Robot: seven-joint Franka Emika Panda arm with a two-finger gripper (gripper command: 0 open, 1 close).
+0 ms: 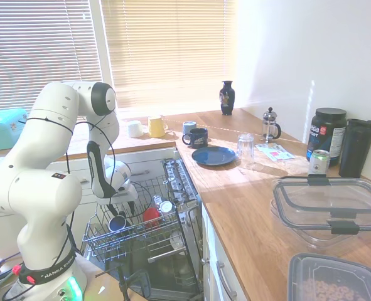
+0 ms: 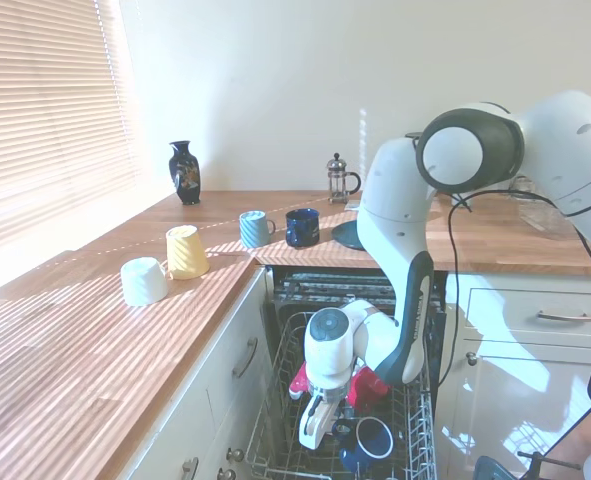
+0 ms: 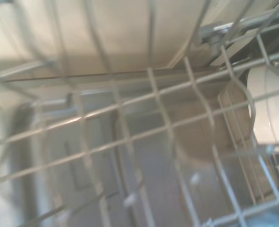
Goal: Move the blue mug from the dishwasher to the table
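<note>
Claw (image 2: pixel 320 432) (grip unclear) beside cylindrical blue mug (image 2: pixel 372 441) in wire dishwasher (image 1: pixel 149 233) rack

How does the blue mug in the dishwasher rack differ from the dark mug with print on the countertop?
The blue mug sits low in the grey wire rack of the dishwasher, beside the hand; the dark mug with print stands on the wooden countertop. The blue mug looks plain outside, while the other shows pale print. Its lighter blue inside is visible; the printed mug's inside is partly visible too. Both are dark blue mugs.
</note>
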